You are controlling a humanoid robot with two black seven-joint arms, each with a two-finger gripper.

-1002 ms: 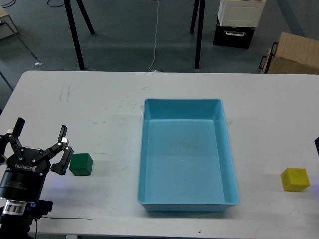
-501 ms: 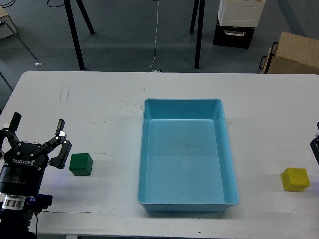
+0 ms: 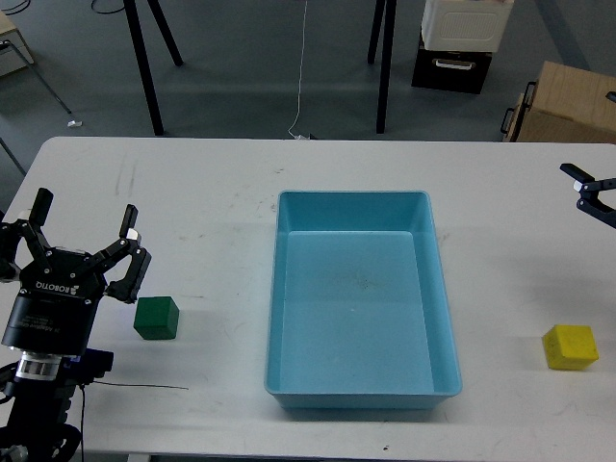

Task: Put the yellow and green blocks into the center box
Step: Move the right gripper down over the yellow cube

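Note:
A green block (image 3: 156, 318) lies on the white table (image 3: 192, 192), left of the blue box (image 3: 352, 196), which is empty. A yellow block (image 3: 569, 346) lies to the right of the box, near the table's front right. My left gripper (image 3: 85, 233) is open and empty; it stands just left of and behind the green block, apart from it. Only a small part of my right gripper (image 3: 590, 191) shows at the right edge, well behind the yellow block. Its fingers cannot be told apart.
Beyond the table's far edge are black stand legs (image 3: 144, 67), a white-and-black case (image 3: 460, 43) and a wooden cabinet (image 3: 568, 106) on the floor. A thin cable (image 3: 135, 386) runs along the table's front left.
My left gripper has moved up and away from me, slightly right, and stays open beside the green block. My right gripper has come into view and risen along the right edge. The blocks have not moved.

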